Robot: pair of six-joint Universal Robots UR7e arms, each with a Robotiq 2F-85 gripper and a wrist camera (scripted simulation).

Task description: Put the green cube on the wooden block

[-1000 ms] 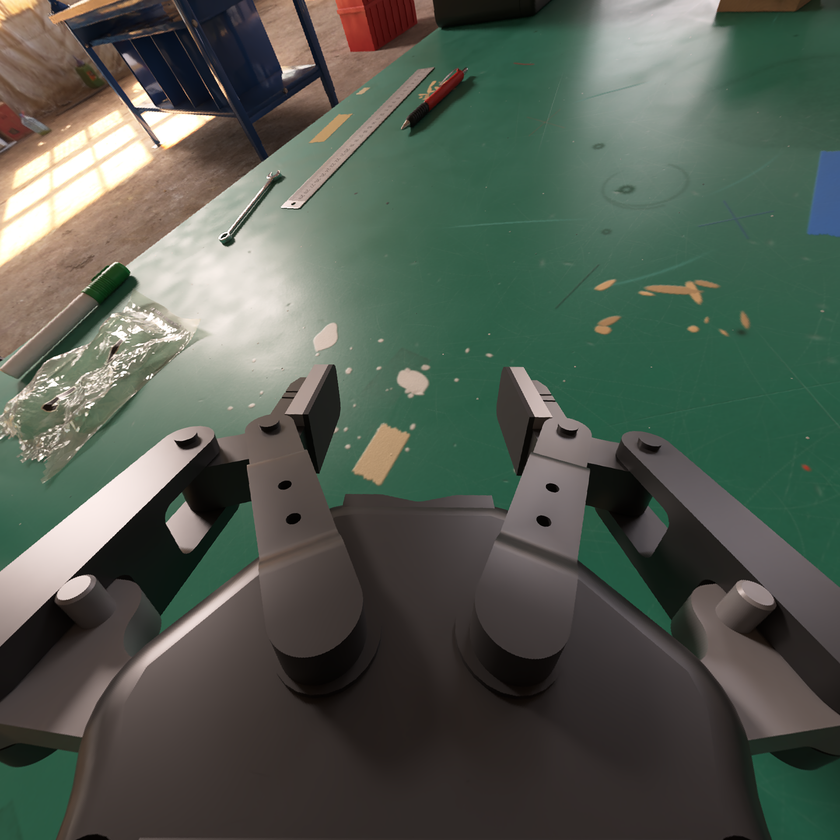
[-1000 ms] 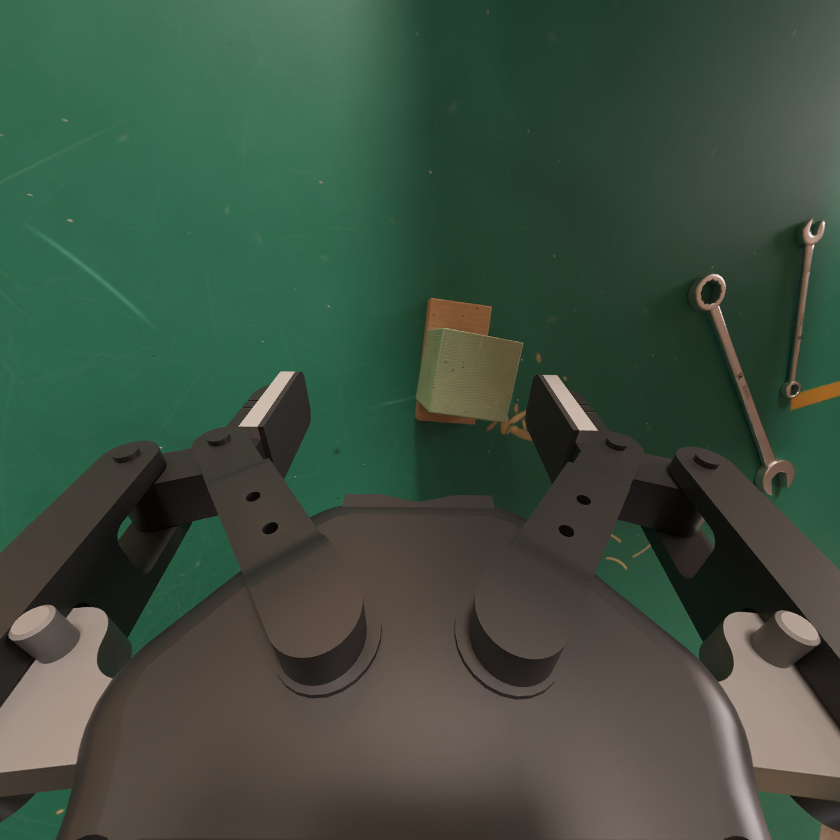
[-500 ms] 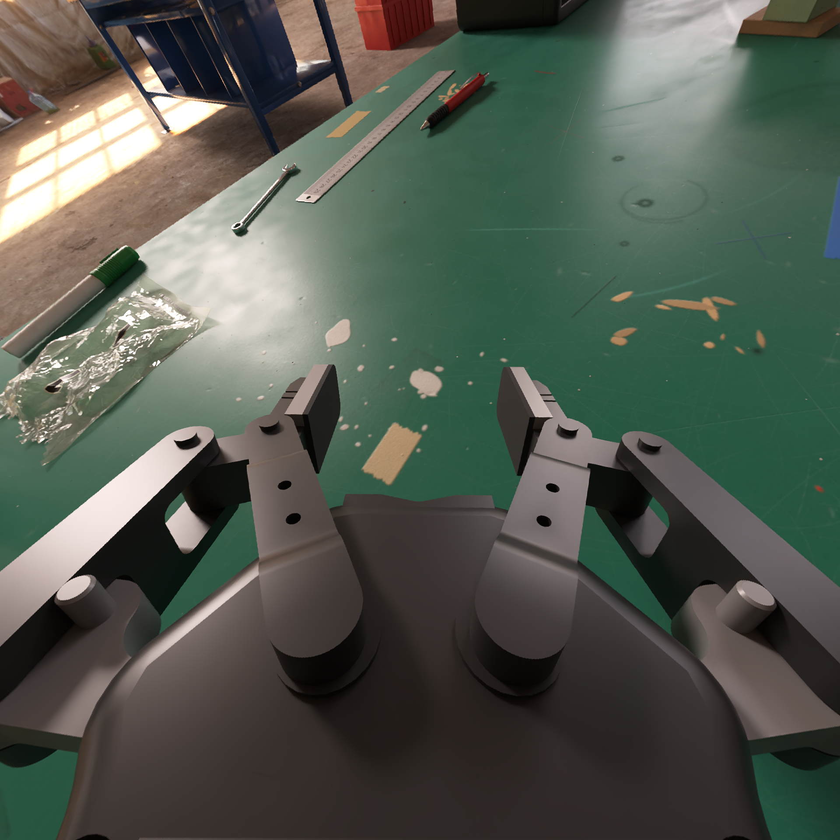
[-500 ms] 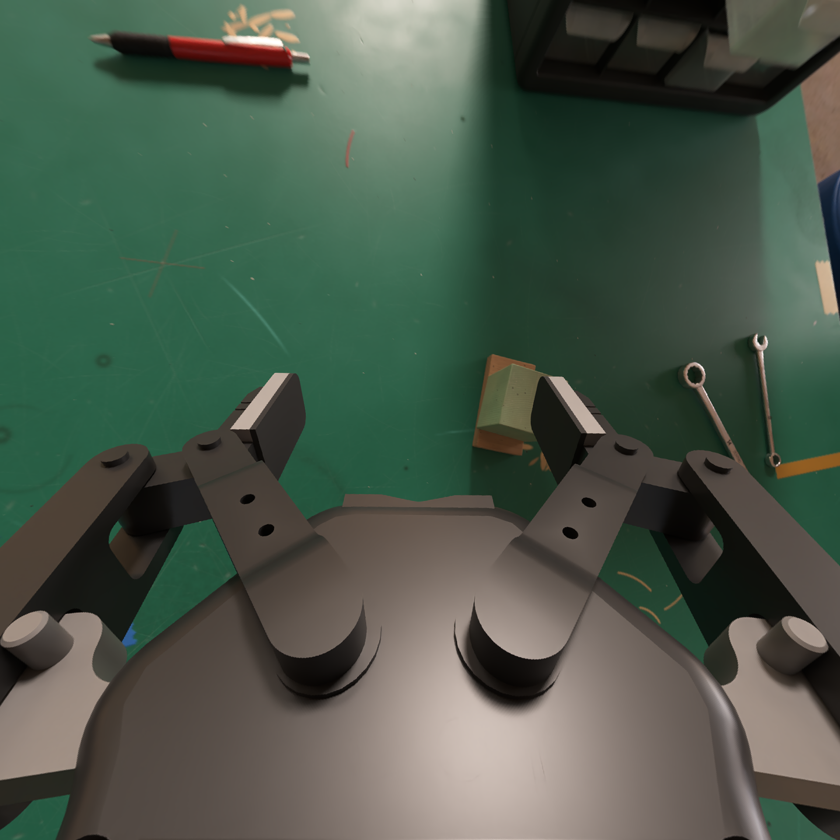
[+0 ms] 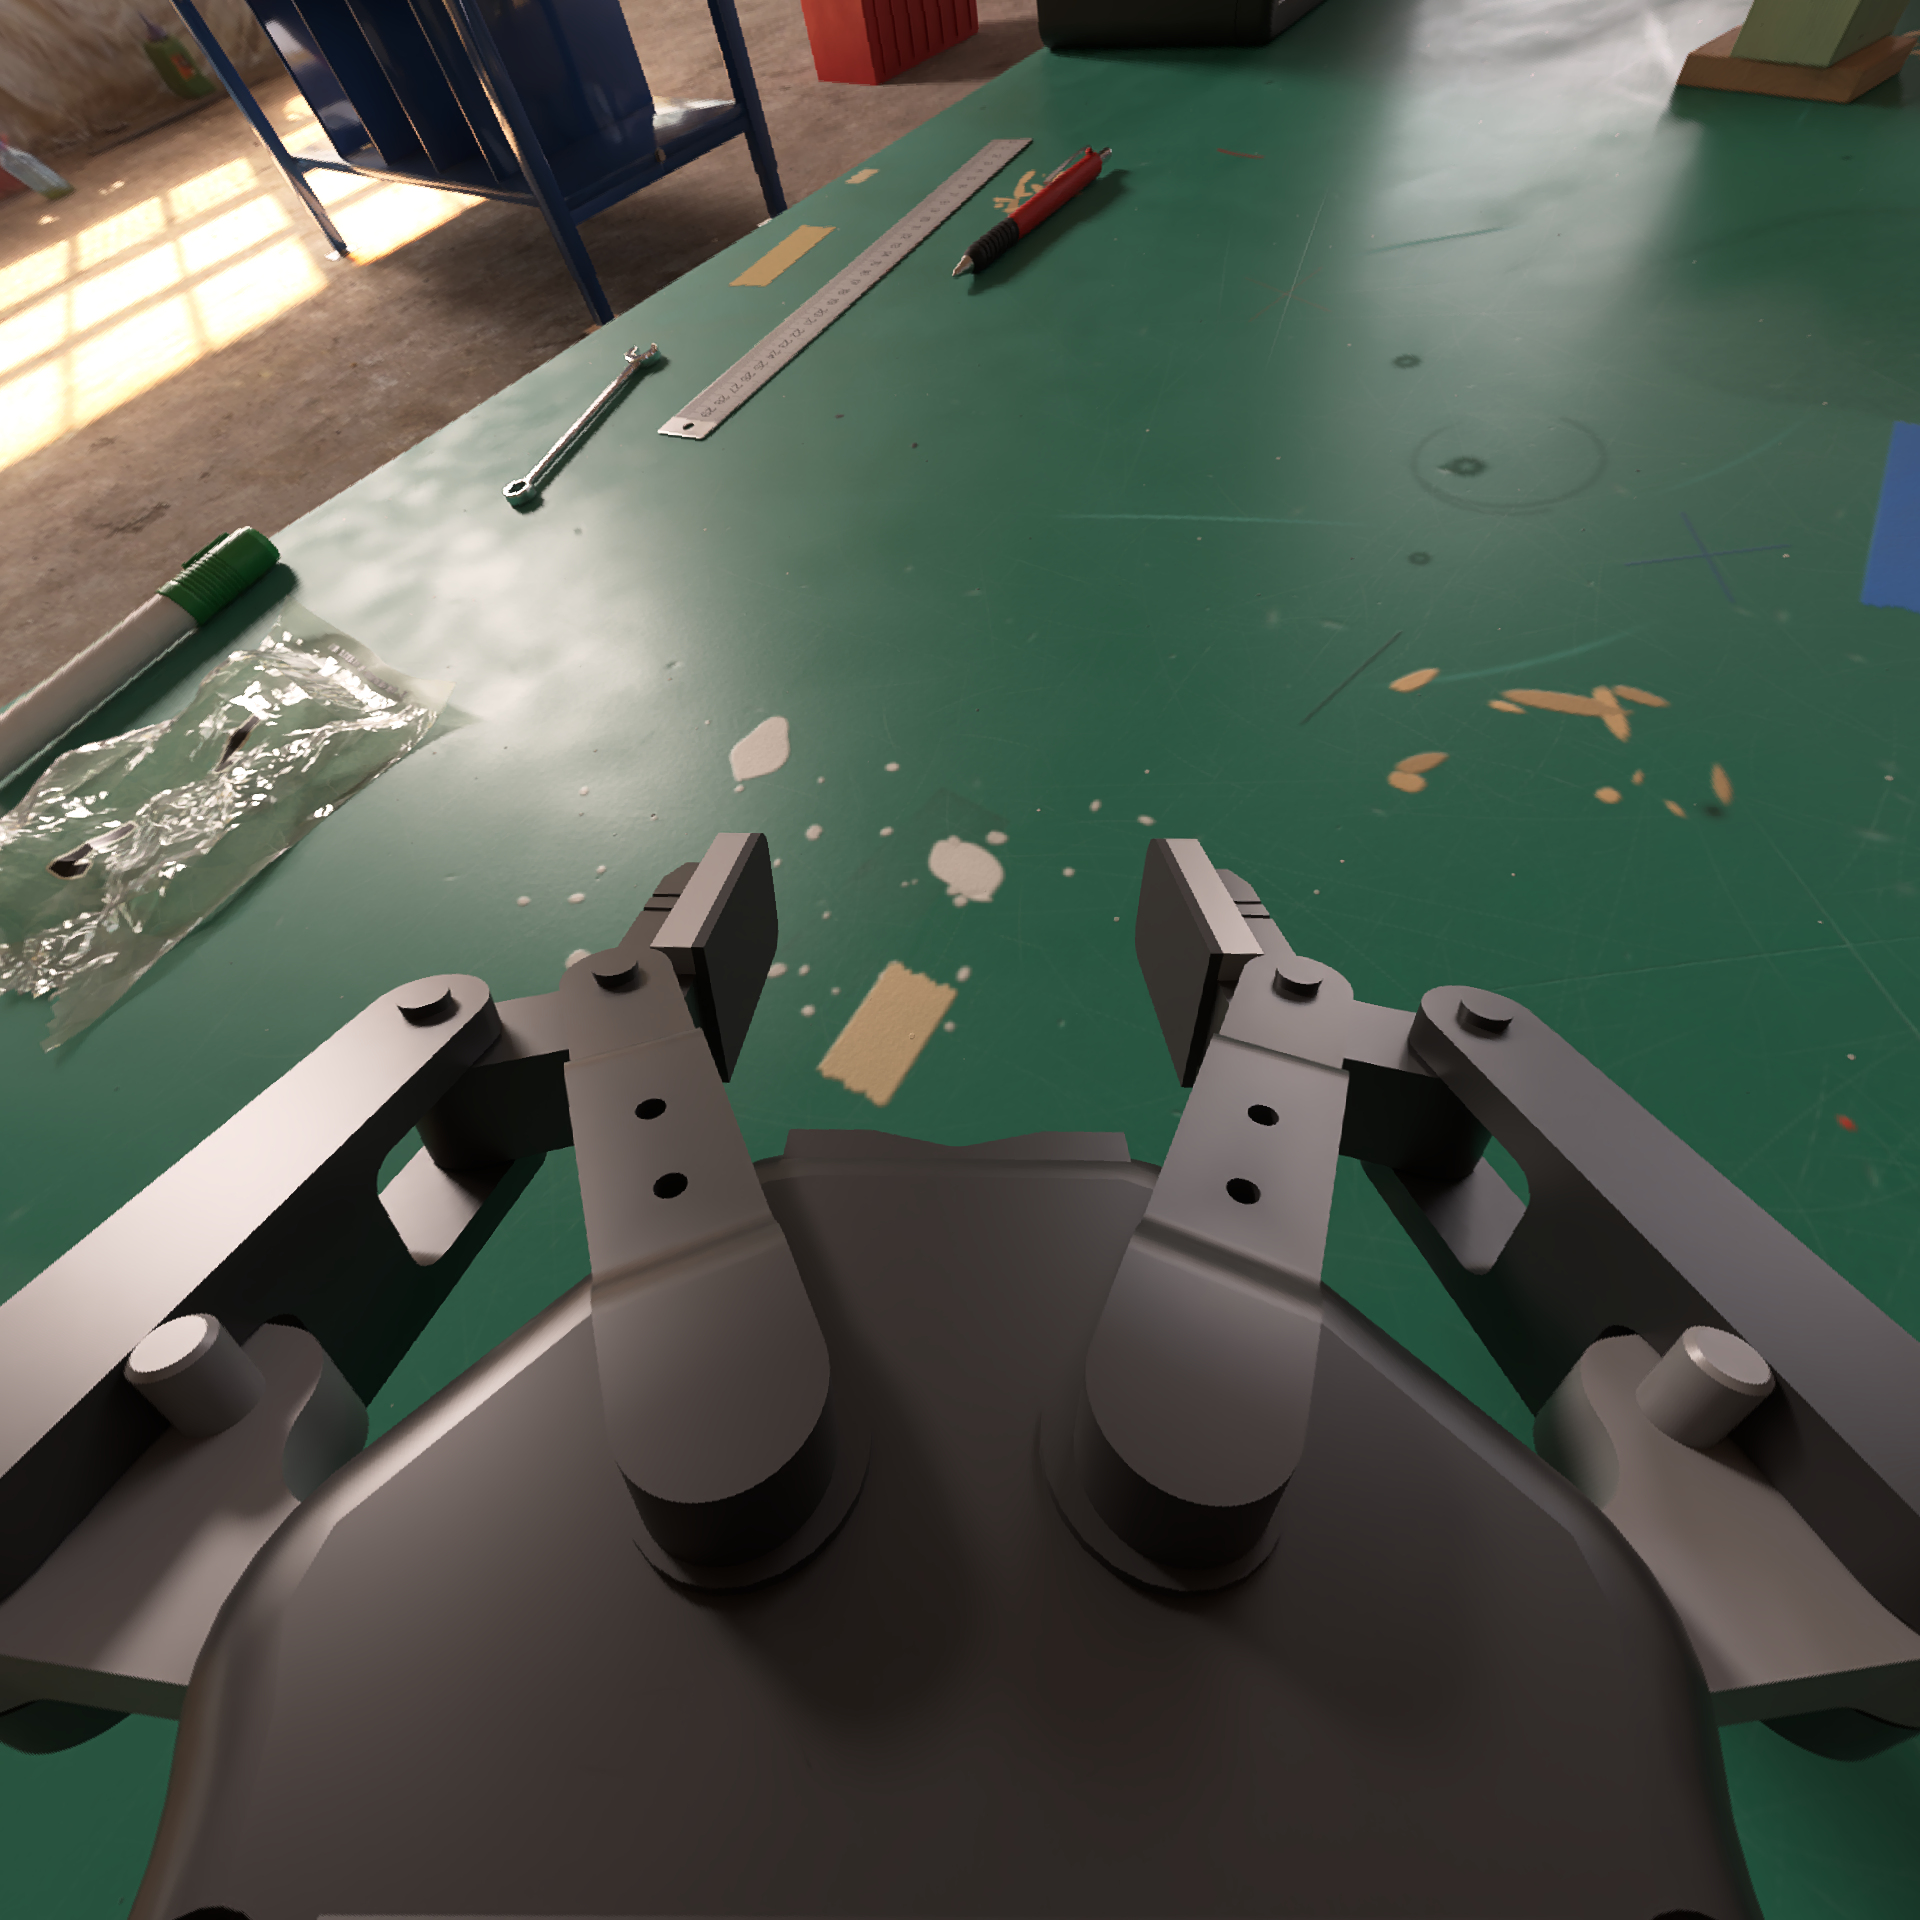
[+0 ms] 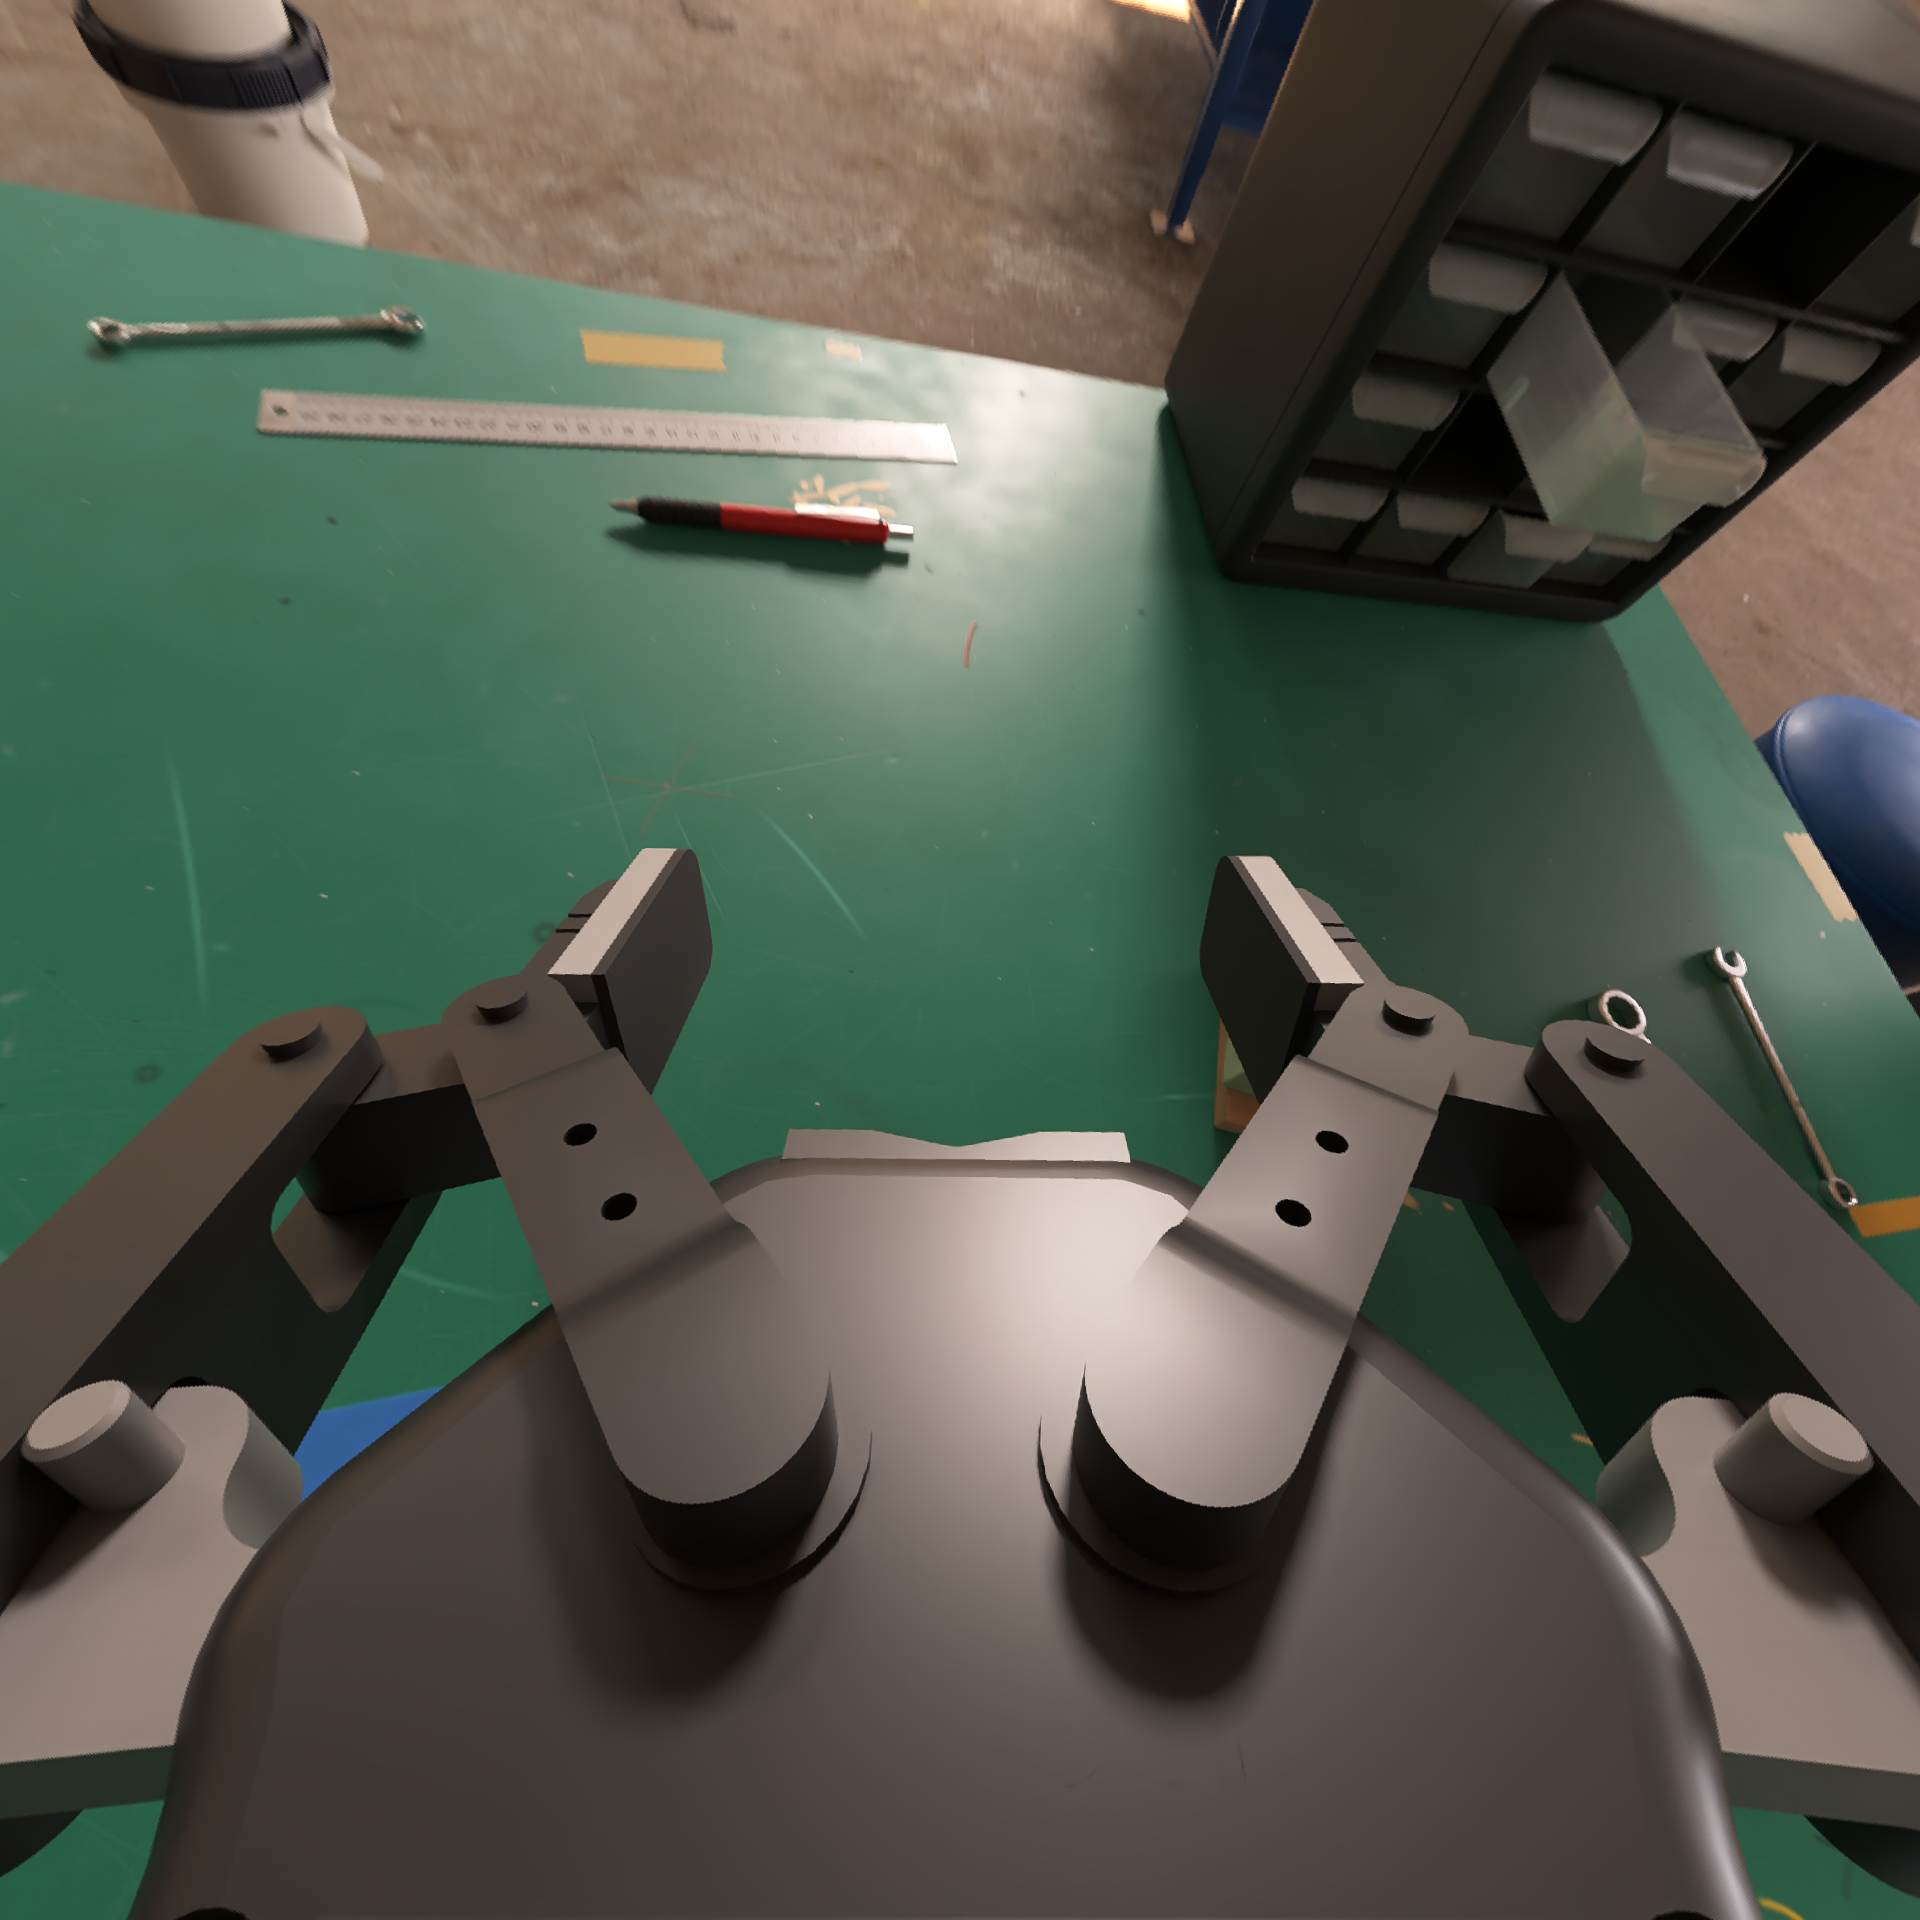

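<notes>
The green cube (image 5: 1813, 29) sits on the wooden block (image 5: 1782, 73) at the upper right corner of the left wrist view, far from that arm. In the right wrist view only a pale green and tan sliver shows at right of centre, mostly hidden behind the right finger, so how squarely the cube rests cannot be told there.

The cube looks like a small, matte, flat-faced solid with crisp edges, probably stiff and light. Its faces seem dull rather than glossy, so I judge it unlikely to slip. Were it to be taken again, two opposite vertical faces near mid-height would be the place. The block beneath is a thin, flat tan slab with a wider footprint than the cube, so it likely gives a stable seat.

The left gripper (image 5: 956, 935) hangs over a taped, paint-spattered patch of the green surface (image 5: 1143, 540), jaws apart and empty. The right gripper (image 6: 956, 940) also has its jaws wide apart, holding nothing.

Elsewhere lie a steel ruler (image 6: 603, 426), a red and black pen (image 6: 769, 517), slim metal wrenches (image 6: 1782, 1075), crinkled clear plastic (image 5: 197, 790), a green-capped marker (image 5: 135, 634) and a dark drawer cabinet (image 6: 1538, 312). The task seems essentially done.
</notes>
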